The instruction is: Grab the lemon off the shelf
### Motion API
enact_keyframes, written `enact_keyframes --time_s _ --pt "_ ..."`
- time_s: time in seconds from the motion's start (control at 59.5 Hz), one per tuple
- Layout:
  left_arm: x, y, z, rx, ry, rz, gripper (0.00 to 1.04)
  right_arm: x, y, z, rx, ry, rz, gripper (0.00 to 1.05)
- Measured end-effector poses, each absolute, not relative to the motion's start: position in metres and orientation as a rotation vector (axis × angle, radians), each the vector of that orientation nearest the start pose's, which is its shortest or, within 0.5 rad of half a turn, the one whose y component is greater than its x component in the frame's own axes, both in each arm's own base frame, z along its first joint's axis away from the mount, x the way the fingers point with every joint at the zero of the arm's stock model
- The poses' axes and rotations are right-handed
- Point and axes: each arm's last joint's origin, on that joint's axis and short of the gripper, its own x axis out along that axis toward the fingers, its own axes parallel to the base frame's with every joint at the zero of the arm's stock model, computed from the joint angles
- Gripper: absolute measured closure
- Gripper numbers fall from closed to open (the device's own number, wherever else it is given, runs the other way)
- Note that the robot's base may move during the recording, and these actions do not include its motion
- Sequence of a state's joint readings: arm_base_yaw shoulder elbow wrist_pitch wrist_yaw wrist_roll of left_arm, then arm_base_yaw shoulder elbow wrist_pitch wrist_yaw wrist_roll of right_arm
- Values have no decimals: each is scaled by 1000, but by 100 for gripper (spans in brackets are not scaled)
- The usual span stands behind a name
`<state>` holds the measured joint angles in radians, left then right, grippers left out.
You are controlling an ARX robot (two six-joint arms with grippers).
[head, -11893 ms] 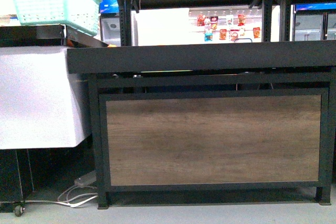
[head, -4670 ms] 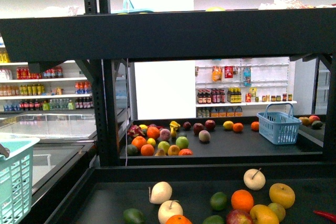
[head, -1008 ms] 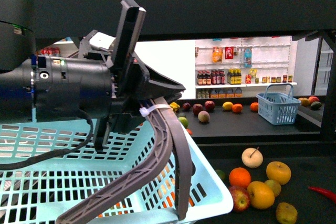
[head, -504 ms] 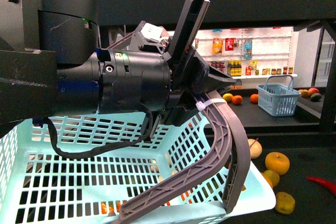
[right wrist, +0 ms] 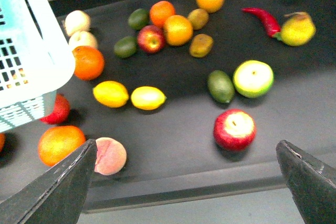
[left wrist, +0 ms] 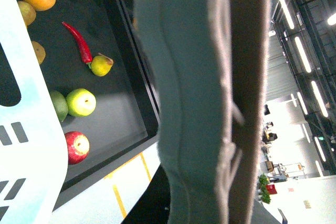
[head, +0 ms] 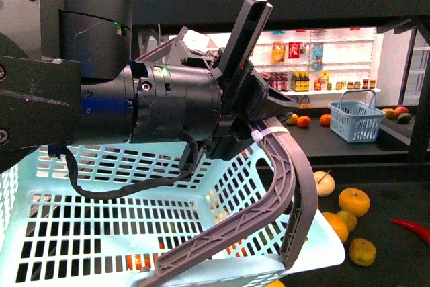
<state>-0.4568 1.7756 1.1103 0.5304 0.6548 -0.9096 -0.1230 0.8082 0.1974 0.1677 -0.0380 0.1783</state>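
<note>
In the right wrist view the lemon [right wrist: 148, 98], a bright yellow oval, lies on the shelf's dark tier [right wrist: 173, 135] beside a deeper yellow oval fruit [right wrist: 111, 94]. My right gripper [right wrist: 186, 182] is open and empty, hanging over the tier's front edge, apart from the lemon. My left gripper [head: 265, 122] is shut on the grey handle [head: 285, 179] of the pale turquoise basket [head: 101, 226]. That handle [left wrist: 210, 98] fills the left wrist view. In the front view the lemon is largely below the picture's bottom edge.
Around the lemon lie oranges [right wrist: 88, 62], a red apple [right wrist: 234, 129], a green apple [right wrist: 253, 78], a peach [right wrist: 109, 155], an avocado [right wrist: 220, 86] and a red chilli [right wrist: 262, 19]. A small blue basket [head: 357, 124] stands on the far tier. The turquoise basket's corner [right wrist: 31, 51] overhangs the fruit.
Over the last second my left arm and the turquoise basket have hardly moved in the front view.
</note>
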Motion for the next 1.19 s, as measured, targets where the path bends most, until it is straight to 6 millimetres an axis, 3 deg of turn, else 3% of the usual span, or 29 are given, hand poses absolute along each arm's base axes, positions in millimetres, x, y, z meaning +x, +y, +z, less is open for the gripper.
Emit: enact_keyframes --time_s 0.134,0.202,0.353,0.487,0.823,1.193 --pt "345 -189 246 -824 634 -964 97 210 -49 160 163 446 -17 2" --pt "345 -189 246 -824 634 -964 97 254 -72 137 80 502 64 2" --pt "345 -189 246 -823 633 -964 97 301 -81 89 -8 609 230 2" --pt "345 -189 246 -824 635 -966 97 335 -71 62 -101 596 389 2" --pt "345 -189 246 -823 633 -964 97 376 -35 -13 -278 634 669 2" --pt "345 -189 246 -823 633 -964 97 417 -30 -63 -369 604 687 2"
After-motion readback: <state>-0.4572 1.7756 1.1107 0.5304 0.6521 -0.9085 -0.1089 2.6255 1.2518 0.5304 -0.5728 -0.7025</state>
